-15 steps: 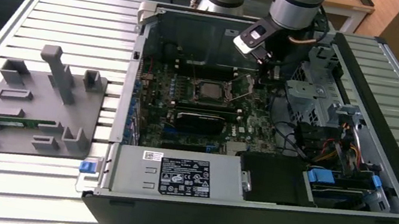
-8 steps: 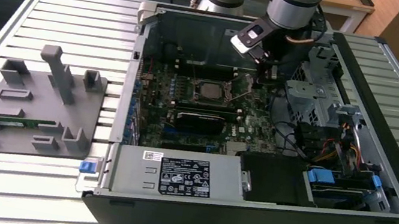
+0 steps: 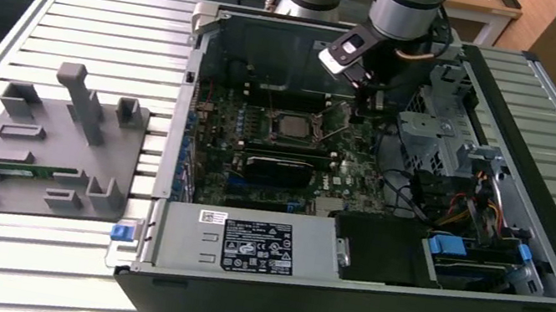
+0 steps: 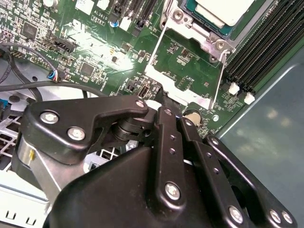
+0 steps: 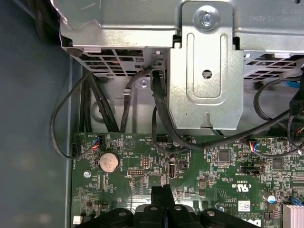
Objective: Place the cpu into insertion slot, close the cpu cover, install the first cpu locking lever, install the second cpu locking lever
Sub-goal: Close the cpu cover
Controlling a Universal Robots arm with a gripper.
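Black hand (image 4: 160,97) is down inside the PC case with its fingers pressed together. They're not nipping anything, just closed. In the exterior view the hand (image 3: 371,104) sits off the insertion slot toward the exterior view's right, near it but not over it.

Closest thing to the tips is the cpu cover (image 4: 173,87). It's flipped open and stands up at a slant above the green board, with board showing through its cut-out. Its free edge is the end just beside the hand and its hinge end is back at the insertion slot (image 4: 214,43), so its length runs straight from the hand to the slot.

Beyond that, the cpu (image 4: 225,10) is already sitting in the slot, grey top up and uncovered.

Room-wise, the long black memory slots (image 4: 266,42) run along one side of the slot. A thin wire lever (image 4: 219,80) stands along the cover's edge on that same side. Away from the slot, behind the hand, the drive cage (image 5: 206,61) and its black cables (image 5: 159,109) hang close, so it looks tight back there.
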